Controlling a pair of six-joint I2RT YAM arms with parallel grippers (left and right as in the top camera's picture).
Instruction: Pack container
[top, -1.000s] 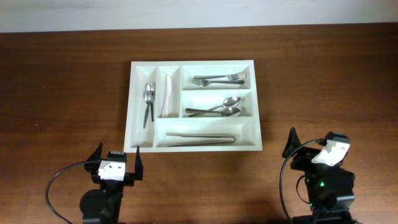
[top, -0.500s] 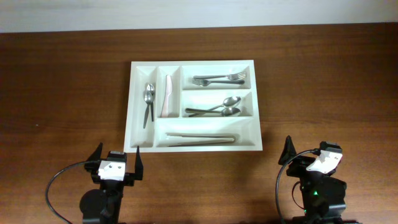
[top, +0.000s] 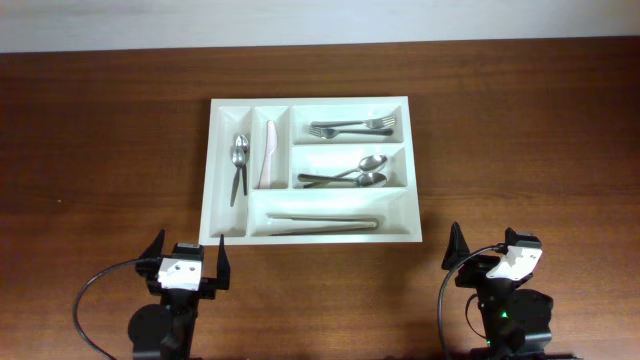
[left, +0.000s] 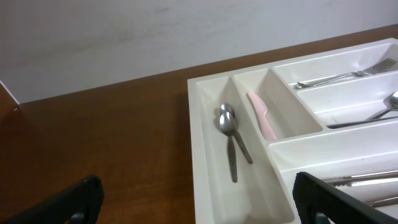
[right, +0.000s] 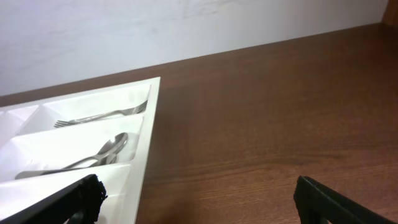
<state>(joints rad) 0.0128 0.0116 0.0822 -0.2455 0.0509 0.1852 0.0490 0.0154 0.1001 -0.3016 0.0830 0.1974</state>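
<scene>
So the container (top: 415, 170) lies mid bench (top: 100, 150), nearer the far edge. Left hand (top: 190, 246) and right hand (top: 488, 250) hover just off its front corners, both spread wide, holding nothing.

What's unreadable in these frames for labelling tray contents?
Left wrist: long metal tongs in the large white plastic cutlery tray, mostly behind the left arm's black finger, cut by the frame edge.
Right wrist: tray's left part off-frame; near compartment behind the right arm's black finger.
Overhead: stacked metal forks, count too small.
</scene>
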